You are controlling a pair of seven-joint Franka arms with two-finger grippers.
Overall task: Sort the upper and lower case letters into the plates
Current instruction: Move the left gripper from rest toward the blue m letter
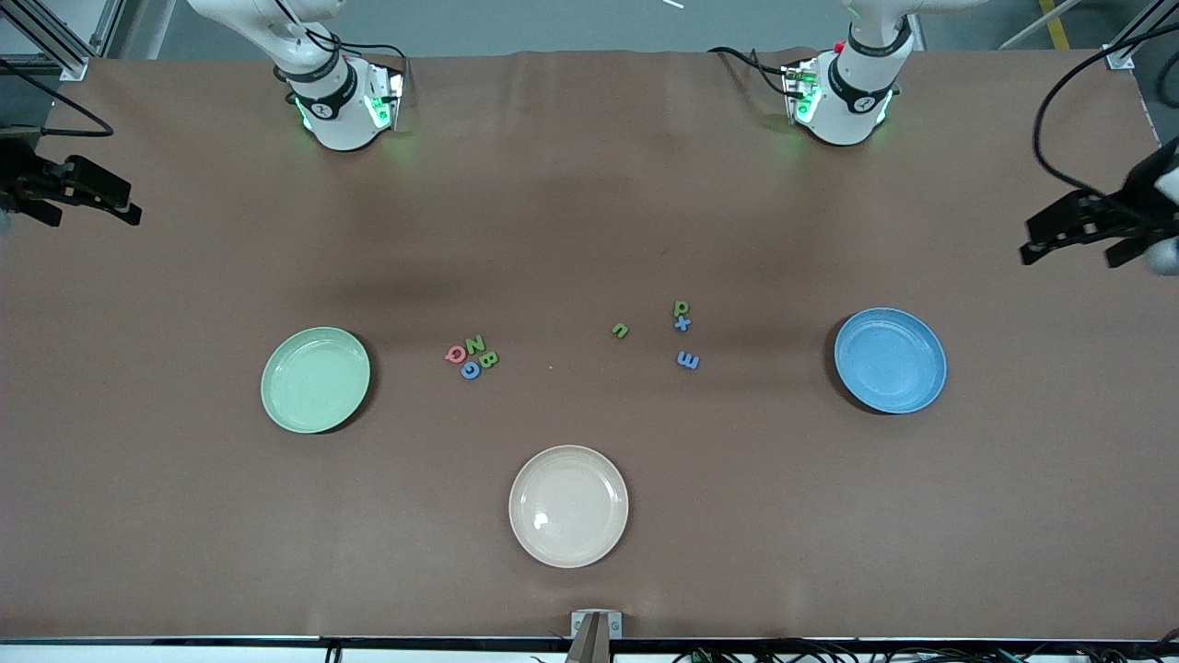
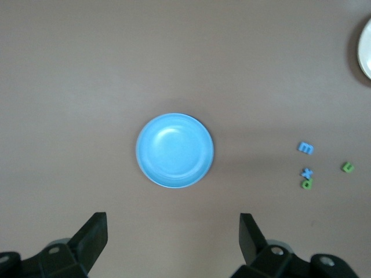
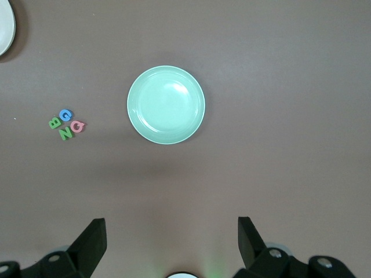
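Beige plate [image 1: 568, 505] whole only from front

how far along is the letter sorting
Nothing looks done yet: the green plate and blue plate hold no letters. Nothing is in hand: the left gripper is open near the blue plate, and the right gripper is open near the green plate. All the sorting is left: the capital letters cluster between the plates, nearer the green one, and the small letters lie loose, closer to the blue one.

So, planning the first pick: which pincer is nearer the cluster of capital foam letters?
Right pincer, open over bare table near the mint green plate beside the cluster. Left pincer, open, hangs near the blue plate.
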